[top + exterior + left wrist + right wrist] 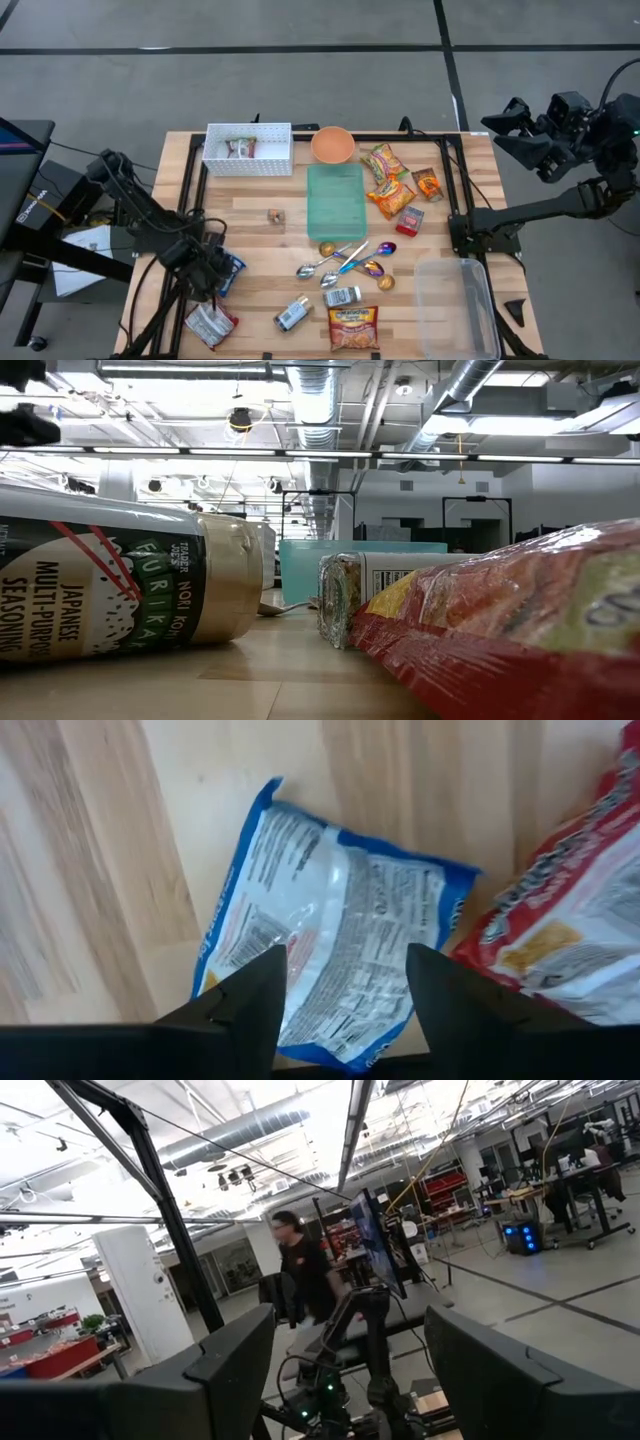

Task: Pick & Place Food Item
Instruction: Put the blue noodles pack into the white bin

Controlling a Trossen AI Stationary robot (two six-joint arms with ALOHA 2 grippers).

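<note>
A pale wooden tabletop (250, 225) stands in an open workshop with ceiling ducts; a person (305, 1285) passes behind. The left claw (345, 1005), fingers apart, hovers over a blue-edged snack packet (330, 940) lying flat beside a red packet (570, 940). Spoons (335, 265), a furikake jar (110, 585) and a white basket (248, 150) lie around. The right claw (345, 1370) waits raised off the tabletop, fingers apart.
</note>
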